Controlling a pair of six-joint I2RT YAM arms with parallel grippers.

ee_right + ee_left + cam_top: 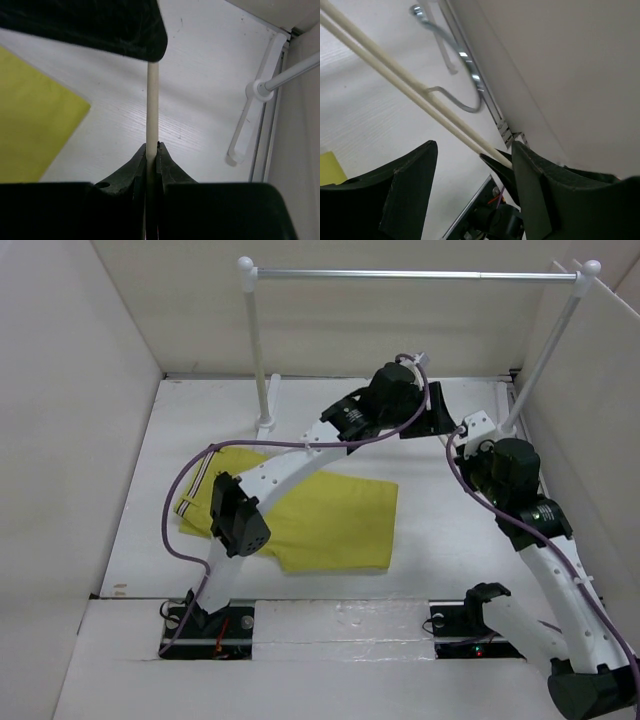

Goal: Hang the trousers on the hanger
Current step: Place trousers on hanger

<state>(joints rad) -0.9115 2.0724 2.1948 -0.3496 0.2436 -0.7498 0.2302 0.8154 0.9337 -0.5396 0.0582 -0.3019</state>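
Note:
The trousers [330,525] lie flat on the table, mustard yellow with a striped waistband at the left; one corner [30,115] shows in the right wrist view. The hanger [395,75] is a pair of thin cream bars with a metal hook [467,65]. My right gripper [152,152] [462,432] is shut on a hanger bar [152,105], back right of the trousers. My left gripper [475,150] is open around the same bars, which run close to its right finger [535,190]. In the top view the arms hide most of the hanger.
A silver rail [415,275] on two white posts [252,340] spans the back. The right post's foot [247,120] stands close to my right gripper. Cardboard walls close in the left, right and back sides. My left arm [290,465] reaches over the trousers.

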